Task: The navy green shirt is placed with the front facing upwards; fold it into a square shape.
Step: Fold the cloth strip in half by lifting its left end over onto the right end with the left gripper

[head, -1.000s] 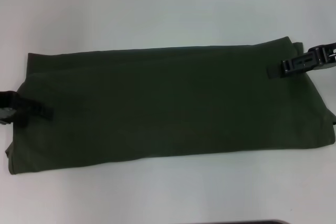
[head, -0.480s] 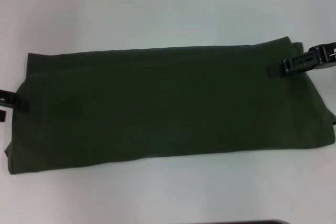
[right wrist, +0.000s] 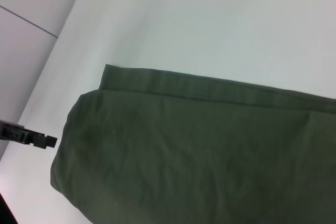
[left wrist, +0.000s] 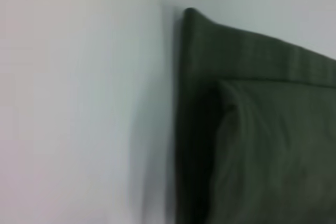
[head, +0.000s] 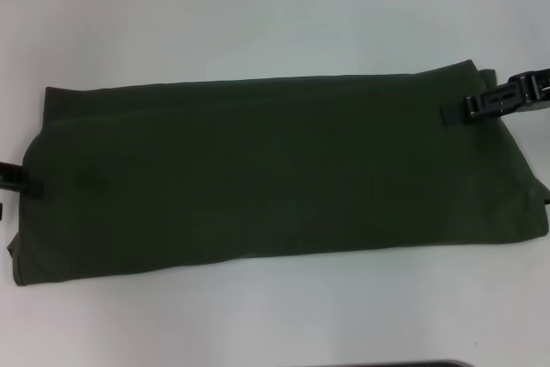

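The navy green shirt (head: 284, 169) lies flat on the white table as a long folded band, with no lettering showing. The left wrist view has its left end (left wrist: 252, 129), layers stacked at the edge. It also fills much of the right wrist view (right wrist: 199, 150). My left gripper (head: 19, 198) is open at the shirt's left edge, mostly out of the head view and holding nothing. The right wrist view also catches that gripper (right wrist: 31, 137), just off the cloth. My right gripper (head: 455, 112) reaches in high over the shirt's far right corner.
White table (head: 258, 15) surrounds the shirt on all sides. A dark edge (head: 404, 363) shows at the bottom of the head view. The table's border (right wrist: 31, 22) runs across a corner of the right wrist view.
My left gripper has pulled back leftward off the shirt to its edge. The right gripper has slid slightly to the right. The shirt has not moved.
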Controlling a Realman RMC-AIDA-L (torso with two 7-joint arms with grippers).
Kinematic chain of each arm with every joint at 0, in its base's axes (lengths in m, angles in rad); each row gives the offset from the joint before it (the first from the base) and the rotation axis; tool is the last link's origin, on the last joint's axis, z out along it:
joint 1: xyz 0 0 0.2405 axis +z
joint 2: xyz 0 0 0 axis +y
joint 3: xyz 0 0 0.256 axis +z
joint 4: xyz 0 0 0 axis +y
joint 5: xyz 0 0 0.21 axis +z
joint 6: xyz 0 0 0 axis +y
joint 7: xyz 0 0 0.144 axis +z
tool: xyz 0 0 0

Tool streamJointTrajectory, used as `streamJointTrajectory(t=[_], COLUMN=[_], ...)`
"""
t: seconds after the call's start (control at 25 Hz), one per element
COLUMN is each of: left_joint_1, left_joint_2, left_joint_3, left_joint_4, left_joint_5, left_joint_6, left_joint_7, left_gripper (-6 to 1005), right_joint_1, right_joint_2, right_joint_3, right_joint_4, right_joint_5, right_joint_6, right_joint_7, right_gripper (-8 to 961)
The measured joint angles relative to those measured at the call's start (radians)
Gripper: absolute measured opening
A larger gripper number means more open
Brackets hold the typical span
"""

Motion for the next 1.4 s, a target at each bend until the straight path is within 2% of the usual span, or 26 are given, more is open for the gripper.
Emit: streamJointTrajectory(t=[0.56,1.04,1.4], left_joint_1=[-0.011,-0.011,-0.015], left_joint_2=[-0.002,-0.001,-0.008], left_joint_3=[0.011,0.025,0.026], left_joint_4=[-0.086,-0.11,-0.111], left_joint_5=[0.022,0.024,0.024], left_joint_6=[-0.116,-0.148,-0.145], left_joint_7=[-0.014,-0.019,-0.013], left_gripper=[840,836,833], right_joint_1=[-0.004,-0.004,-0.006], right_joint_2=[0.0,0.0,0.0], right_joint_3=[0.0,0.0,0.0], right_joint_4=[0.0,0.0,0.0], right_joint_5=[0.0,0.0,0.0], right_joint_6=[0.0,0.0,0.0], right_joint_7=[0.0,-0.001,-0.001], right_gripper=[716,716,718])
